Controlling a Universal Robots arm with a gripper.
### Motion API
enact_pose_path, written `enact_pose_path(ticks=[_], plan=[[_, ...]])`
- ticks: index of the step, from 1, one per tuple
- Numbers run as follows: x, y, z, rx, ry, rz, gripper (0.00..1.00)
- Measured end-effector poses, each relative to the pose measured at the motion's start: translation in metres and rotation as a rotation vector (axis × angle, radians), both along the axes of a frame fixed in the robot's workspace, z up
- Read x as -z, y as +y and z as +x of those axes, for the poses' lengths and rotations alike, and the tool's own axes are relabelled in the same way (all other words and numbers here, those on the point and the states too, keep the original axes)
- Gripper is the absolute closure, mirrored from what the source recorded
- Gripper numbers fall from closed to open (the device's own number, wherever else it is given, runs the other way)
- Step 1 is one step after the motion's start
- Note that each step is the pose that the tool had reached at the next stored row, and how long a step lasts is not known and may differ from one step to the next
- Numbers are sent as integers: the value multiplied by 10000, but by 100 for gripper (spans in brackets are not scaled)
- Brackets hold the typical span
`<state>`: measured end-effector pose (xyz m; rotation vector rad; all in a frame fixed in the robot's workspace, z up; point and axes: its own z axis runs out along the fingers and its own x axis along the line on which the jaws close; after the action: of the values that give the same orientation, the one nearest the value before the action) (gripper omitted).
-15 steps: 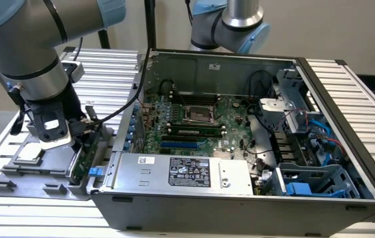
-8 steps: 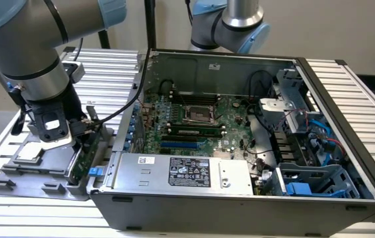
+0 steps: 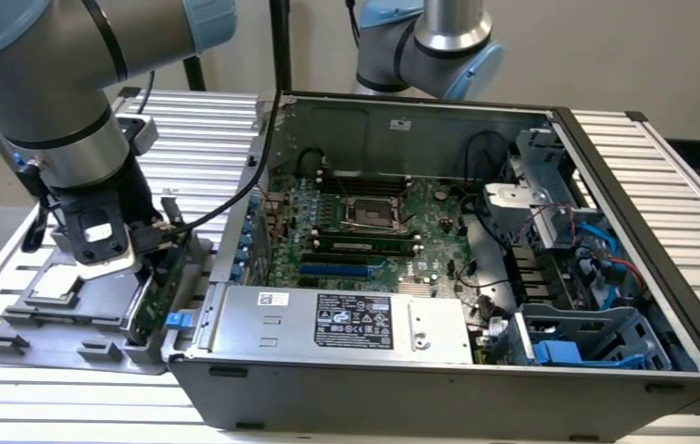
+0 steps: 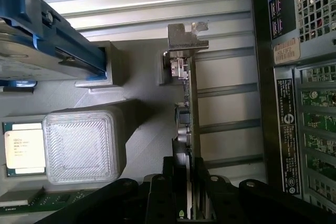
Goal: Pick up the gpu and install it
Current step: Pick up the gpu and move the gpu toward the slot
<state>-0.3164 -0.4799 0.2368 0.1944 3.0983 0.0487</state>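
Gripper clamped on the gpu, which stands on edge in its holder beside the open computer case.

The arm reaches straight down at the exterior view's left, and the gripper (image 3: 138, 259) (image 4: 190, 182) sits over the gray holder (image 3: 72, 319) (image 4: 131, 77) on the slatted table (image 3: 682, 176). The gpu (image 3: 153, 296) (image 4: 188, 103) stands upright in a slot at the holder's side nearest the computer case (image 3: 448, 388) (image 4: 286, 77). Its silver bracket (image 4: 185, 38) is at the end away from the gripper. In the wrist view the black fingers (image 4: 176, 192) are drawn narrow, pressing the card's two faces. A square processor chip (image 4: 21, 148) and a hard drive (image 4: 21, 51) in a blue frame also lie in the holder.
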Motion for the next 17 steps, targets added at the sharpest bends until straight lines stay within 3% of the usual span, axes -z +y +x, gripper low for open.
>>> enact_pose_path(ticks=[7,17], plan=[[2,0,1,-907,-1,3,73],[2,0,12,-1110,58,-1,73]])
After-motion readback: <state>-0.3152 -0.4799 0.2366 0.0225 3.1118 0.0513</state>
